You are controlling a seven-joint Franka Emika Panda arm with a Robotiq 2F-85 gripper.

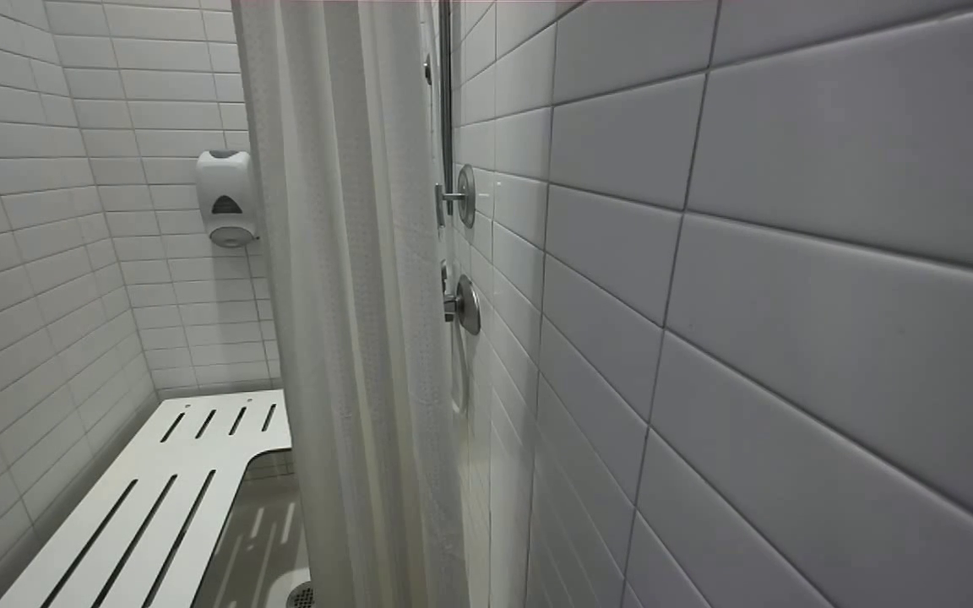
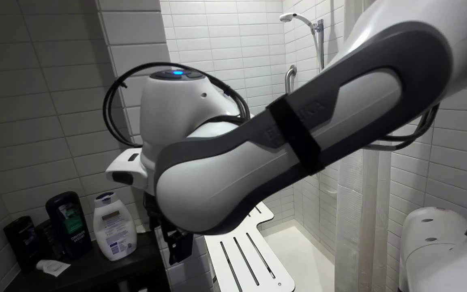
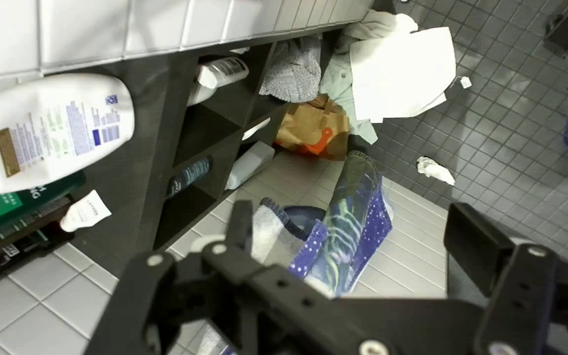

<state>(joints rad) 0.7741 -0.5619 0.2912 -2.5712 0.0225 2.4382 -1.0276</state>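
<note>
Found jaws spread wide in the wrist view, with nothing gripped between the fingertips point(image 3: 476, 249) and no contact visible. Logged the white bottle point(image 3: 57, 133) as nearest: standing on top of the dark shelf unit point(image 3: 131, 212), off to the side of the jaws and apart from them. Checked in an exterior view: likewise seen beside the lower end of the arm point(image 2: 217, 182), with a gap between. Noted on the same top the green-labelled bottle point(image 2: 71, 223), a black bottle point(image 2: 22, 239) and a small white tube point(image 2: 53, 267) lying down. Saw lower down, past the jaws, a patterned blue item point(image 3: 340, 231), possibly rolled cloth (kind uncertain), and a brown paper bag point(image 3: 313, 130). Recorded a slotted shower seat point(image 2: 276, 265) in both exterior views. Put progress, by judgement, at no grip made: can point to no object off its support and none between the jaws. Count as left, then, all closing on and lifting of anything. Cannot tell from these views whether at a start or just after a release; can see no finished result either way.
</note>
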